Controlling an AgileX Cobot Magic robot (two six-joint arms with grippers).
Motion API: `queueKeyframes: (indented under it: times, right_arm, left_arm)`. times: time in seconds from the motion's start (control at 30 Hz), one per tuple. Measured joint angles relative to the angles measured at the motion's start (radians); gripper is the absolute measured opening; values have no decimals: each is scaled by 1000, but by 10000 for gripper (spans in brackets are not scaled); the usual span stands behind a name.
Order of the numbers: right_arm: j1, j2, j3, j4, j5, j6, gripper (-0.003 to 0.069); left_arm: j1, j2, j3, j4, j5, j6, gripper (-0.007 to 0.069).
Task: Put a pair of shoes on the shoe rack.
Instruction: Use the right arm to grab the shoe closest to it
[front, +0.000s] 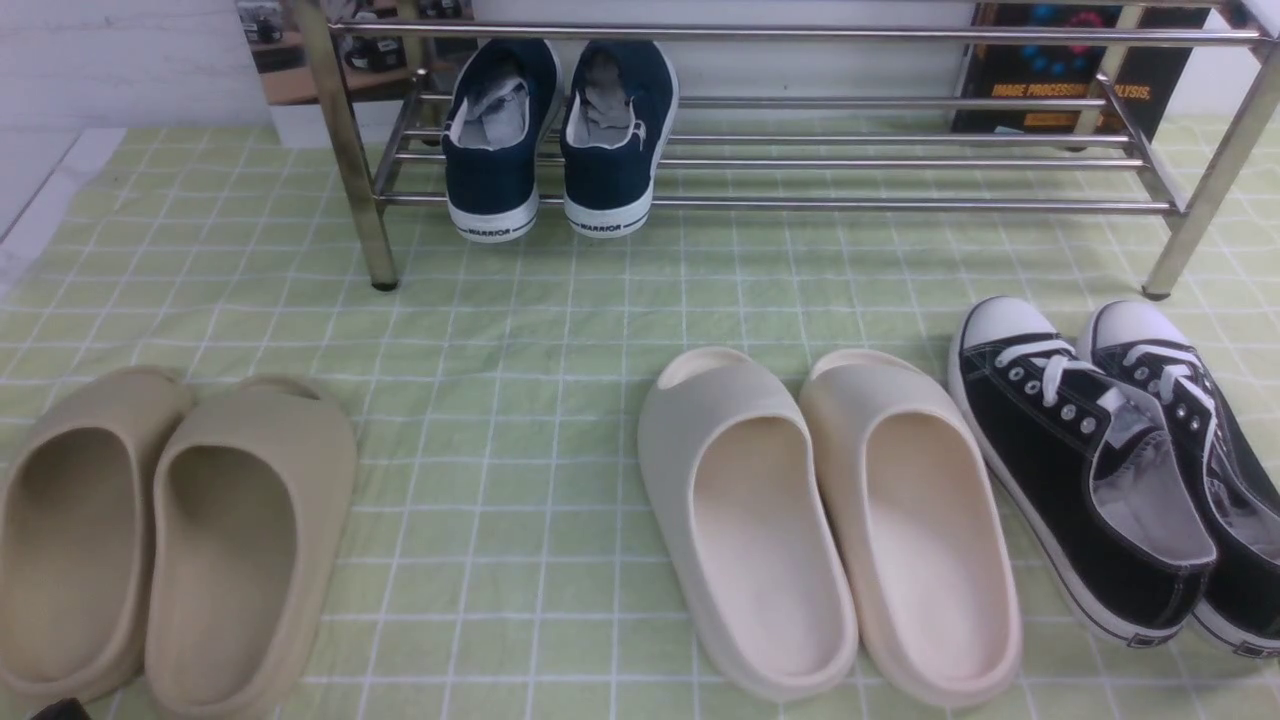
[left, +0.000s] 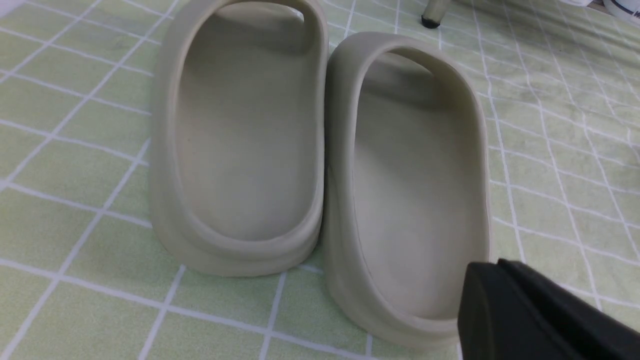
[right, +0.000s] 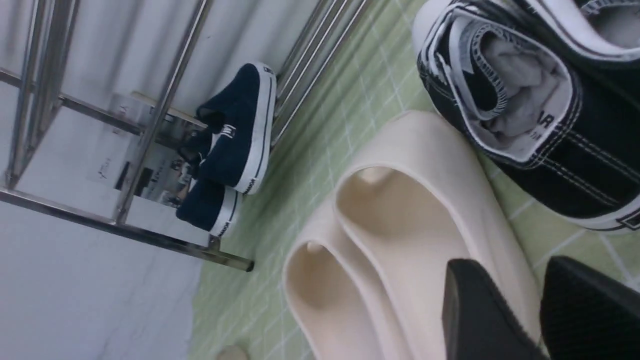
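Front view puts the pair of shoes (front: 1060, 470) (black canvas, white toe caps and laces) on the green checked cloth (front: 520, 330) at about 4 o'clock. They lie side by side and touching, toes aimed toward 11 o'clock, on the floor cloth rather than on the shoe rack (front: 800, 203). The chrome rack spans the 12 o'clock edge. On its lower bars at 11 o'clock sit two navy sneakers (front: 555, 140), heels jutting over the front bar. Cream slippers (front: 830, 510) lie at 5 o'clock, just beside the black pair. Tan slippers (front: 170, 540) lie at 8 o'clock, well apart from both.

In the right wrist view, the right gripper (right: 539, 280) hangs over the cream slippers. Its two black fingers are parted, with a sliver of slipper showing between them, and nothing is pinched. The black sneakers lie just beyond.

In the left wrist view, the left gripper (left: 540, 310) shows only a black corner near the heel of one tan slipper. Its jaws are pressed together, with nothing between them.
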Motion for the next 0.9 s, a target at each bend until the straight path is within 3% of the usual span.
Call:
queueKeyframes:
  times: [0.2,0.33,0.43,0.53,0.57,0.7,0.9]
  right_arm:
    - [0,0,0,-35,-113,-35,239]
    - [0,0,-9,-56,-60,-192,225]
    - [0,20,-94,-107,13,-345,125]
    - [0,77,-187,-171,50,-419,40]
    - [0,137,-260,-243,86,-444,4]
    - [0,375,-524,-468,273,-458,-3]
    - [7,743,-836,-667,612,-461,-3]
  left_arm:
    - [0,0,0,-1,0,0,18]
    - [0,0,0,-1,0,0,18]
    - [0,0,0,-1,0,0,22]
    - [0,0,0,0,0,0,24]
    - [0,0,0,0,0,0,26]
    - [0,0,0,0,0,0,29]
    - [0,0,0,0,0,0,39]
